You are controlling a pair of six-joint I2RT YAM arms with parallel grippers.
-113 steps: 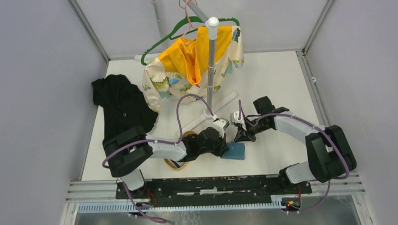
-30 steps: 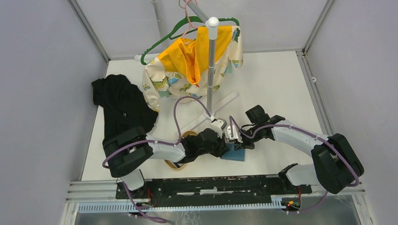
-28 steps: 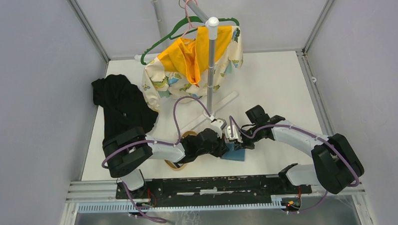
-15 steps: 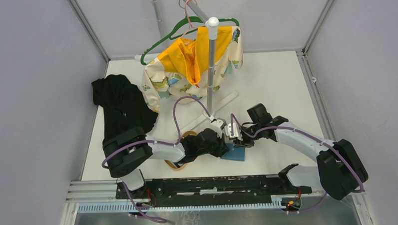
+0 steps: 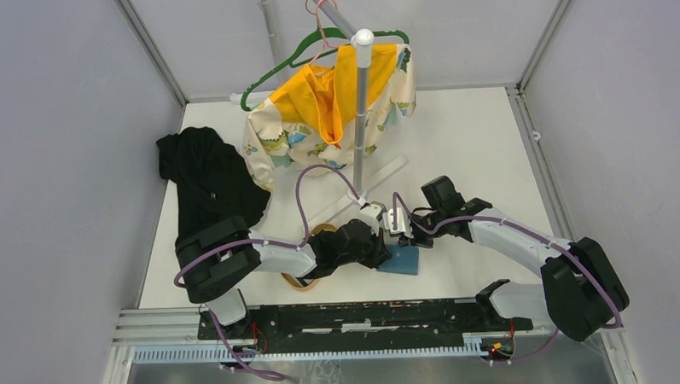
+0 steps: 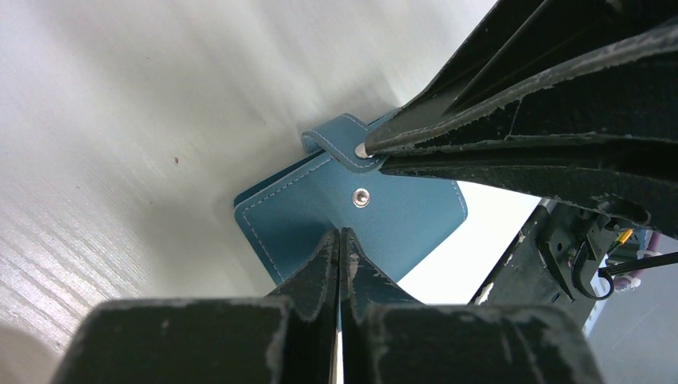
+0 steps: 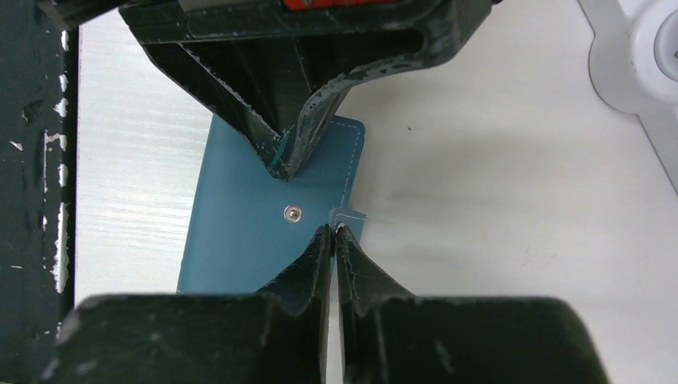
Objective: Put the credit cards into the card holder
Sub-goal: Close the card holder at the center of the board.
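From above, the card holder lay flat on the white table, near its front edge, with both arms bent over it. The left gripper was closed, its tips down on the teal face. The left wrist camera showed the snap stud just ahead of those shut fingers. The right wrist camera showed the right gripper pinched onto the holder's little tab.
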